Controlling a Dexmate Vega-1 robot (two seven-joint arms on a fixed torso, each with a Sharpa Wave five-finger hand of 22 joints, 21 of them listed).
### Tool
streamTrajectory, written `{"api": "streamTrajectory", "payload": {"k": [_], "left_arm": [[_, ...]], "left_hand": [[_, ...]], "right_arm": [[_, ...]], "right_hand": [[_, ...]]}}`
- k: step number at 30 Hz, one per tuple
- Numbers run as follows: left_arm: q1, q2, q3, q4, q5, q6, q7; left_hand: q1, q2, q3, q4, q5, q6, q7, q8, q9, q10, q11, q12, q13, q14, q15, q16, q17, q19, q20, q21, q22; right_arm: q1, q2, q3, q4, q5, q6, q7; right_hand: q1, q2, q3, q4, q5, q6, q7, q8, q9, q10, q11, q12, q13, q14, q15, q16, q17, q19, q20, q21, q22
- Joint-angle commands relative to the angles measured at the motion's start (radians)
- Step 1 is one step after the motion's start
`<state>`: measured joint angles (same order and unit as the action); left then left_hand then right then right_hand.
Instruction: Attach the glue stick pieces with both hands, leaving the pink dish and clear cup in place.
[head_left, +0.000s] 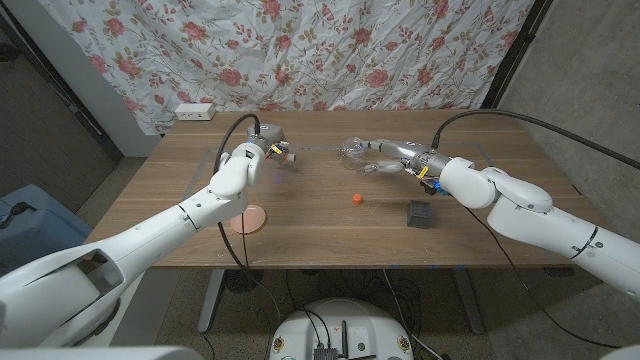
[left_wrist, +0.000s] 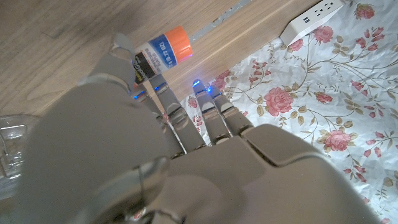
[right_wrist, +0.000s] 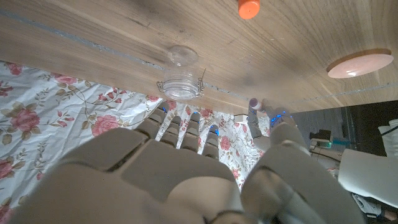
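Glue stick body (left_wrist: 163, 51) being pinched in left hand (head_left: 262, 148) above table's far side, cap (head_left: 358, 198) lying loose mid-table, right hand (head_left: 385, 158) hovering spread and empty near clear cup (head_left: 352, 150); capping not yet done.

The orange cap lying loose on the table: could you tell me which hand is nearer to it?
Right. The right hand hovers just behind the orange cap, near the clear cup. The left hand holds the glue stick farther off, toward the table's left.
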<state>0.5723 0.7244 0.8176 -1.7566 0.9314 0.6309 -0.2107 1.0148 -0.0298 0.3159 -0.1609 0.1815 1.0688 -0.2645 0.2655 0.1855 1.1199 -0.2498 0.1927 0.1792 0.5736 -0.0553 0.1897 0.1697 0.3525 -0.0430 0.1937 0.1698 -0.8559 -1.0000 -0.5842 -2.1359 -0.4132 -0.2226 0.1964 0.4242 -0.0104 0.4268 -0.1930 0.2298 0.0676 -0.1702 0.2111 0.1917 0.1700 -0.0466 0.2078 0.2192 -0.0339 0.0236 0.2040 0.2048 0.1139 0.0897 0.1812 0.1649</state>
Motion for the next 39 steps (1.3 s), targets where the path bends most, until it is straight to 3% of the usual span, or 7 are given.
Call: {"api": "streamTrajectory", "payload": {"k": [1, 17, 20, 25, 39], "left_arm": [[-0.007, -0.002, 0.013, 0.007, -0.004, 0.022, -0.001], [-0.019, -0.01, 0.019, 0.029, -0.022, 0.018, 0.01], [-0.015, -0.016, 0.017, 0.035, -0.033, 0.02, 0.028], [-0.017, -0.023, 0.023, 0.046, -0.045, 0.022, 0.041], [-0.037, -0.027, 0.036, 0.064, -0.064, 0.019, 0.061]], "left_hand": [[-0.033, 0.042, -0.002, 0.001, 0.006, 0.114, 0.082, 0.002, 0.007, 0.145, 0.025, 0.009, 0.015, 0.007, -0.156, -0.003, 0.003, 0.004, -0.028, 0.004, 0.005], [-0.036, 0.047, -0.005, 0.001, 0.006, 0.112, 0.082, 0.0, 0.01, 0.143, 0.025, 0.007, 0.015, 0.007, -0.156, -0.003, 0.003, 0.003, -0.028, 0.004, 0.005], [-0.037, 0.048, -0.006, 0.002, 0.007, 0.112, 0.083, 0.0, 0.01, 0.144, 0.025, 0.006, 0.016, 0.007, -0.155, -0.003, 0.003, 0.003, -0.028, 0.004, 0.005], [-0.04, 0.048, -0.008, 0.002, 0.006, 0.113, 0.082, -0.001, 0.01, 0.144, 0.025, 0.006, 0.016, 0.007, -0.154, -0.003, 0.003, 0.004, -0.029, 0.004, 0.005], [-0.045, 0.051, -0.01, 0.003, 0.006, 0.115, 0.085, -0.003, 0.01, 0.143, 0.025, 0.006, 0.016, 0.008, -0.154, -0.003, 0.003, 0.003, -0.028, 0.004, 0.005]], "right_arm": [[0.053, 0.011, -0.062, -0.022, -0.16, -0.011, 0.12], [0.094, 0.056, -0.11, -0.023, -0.32, -0.026, 0.274], [0.123, 0.072, -0.161, -0.028, -0.454, -0.063, 0.373], [0.115, 0.097, -0.162, -0.013, -0.494, -0.048, 0.373], [0.127, 0.152, -0.174, 0.024, -0.566, -0.016, 0.438]], "right_hand": [[0.017, -0.006, 0.011, 0.001, 0.006, 0.005, -0.009, 0.009, 0.003, 0.009, 0.001, 0.007, 0.004, 0.002, 0.015, 0.008, 0.003, -0.001, 0.004, -0.001, 0.003], [0.088, -0.035, 0.029, 0.001, 0.011, 0.032, -0.013, 0.026, 0.006, 0.044, -0.005, 0.021, 0.013, 0.02, 0.015, 0.018, 0.004, 0.008, 0.017, 0.005, 0.002], [0.097, -0.046, 0.028, 0.002, 0.008, 0.036, -0.014, 0.029, 0.007, 0.05, -0.007, 0.023, 0.015, 0.025, 0.01, 0.02, 0.004, 0.01, 0.017, 0.005, 0.003], [0.113, -0.063, 0.027, 0.003, 0.001, 0.039, -0.017, 0.031, 0.007, 0.059, -0.008, 0.026, 0.017, 0.037, 0.008, 0.025, 0.005, 0.018, 0.017, 0.008, 0.003], [0.173, -0.067, 0.045, 0.004, 0.0, 0.048, -0.026, 0.038, 0.009, 0.087, -0.016, 0.034, 0.023, 0.06, -0.003, 0.034, 0.005, 0.032, 0.016, 0.01, 0.003]]}}
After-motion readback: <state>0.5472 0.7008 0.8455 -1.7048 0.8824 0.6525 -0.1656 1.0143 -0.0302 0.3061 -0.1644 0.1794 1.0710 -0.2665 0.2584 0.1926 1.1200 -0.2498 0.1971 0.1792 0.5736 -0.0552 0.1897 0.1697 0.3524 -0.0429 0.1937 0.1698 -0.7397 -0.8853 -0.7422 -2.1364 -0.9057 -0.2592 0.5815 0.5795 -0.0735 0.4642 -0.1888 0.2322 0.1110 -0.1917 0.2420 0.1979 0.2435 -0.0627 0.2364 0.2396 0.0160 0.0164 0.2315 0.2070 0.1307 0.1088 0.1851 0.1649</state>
